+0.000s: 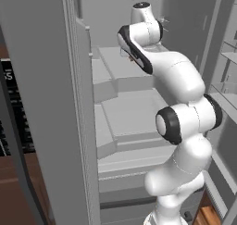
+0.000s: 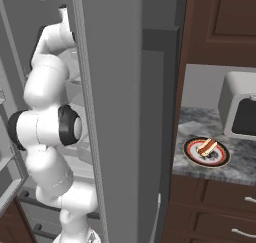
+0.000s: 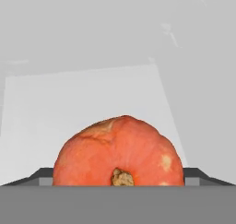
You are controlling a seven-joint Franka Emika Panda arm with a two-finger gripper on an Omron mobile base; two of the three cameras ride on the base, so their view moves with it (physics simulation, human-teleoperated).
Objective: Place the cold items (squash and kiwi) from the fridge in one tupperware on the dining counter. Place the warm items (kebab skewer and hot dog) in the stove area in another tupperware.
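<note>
The squash [image 3: 119, 153], round and orange with its stem stub facing us, sits on a pale fridge shelf [image 3: 69, 103] right between the gripper [image 3: 119, 174] tips, whose jaws stand apart on either side of it. The open fridge door [image 2: 115, 112] flanks the arm. On the granite counter [image 2: 200, 132], a hot dog [image 2: 207, 147] rests on a plate [image 2: 192, 157] beside a toaster [image 2: 240, 107].

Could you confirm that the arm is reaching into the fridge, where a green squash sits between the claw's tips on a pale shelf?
Not quite: the squash is orange-red, not green, as the hand view shows. The rest holds: it sits between the tips of the claw on a pale shelf, with the arm reaching into the fridge.
</note>
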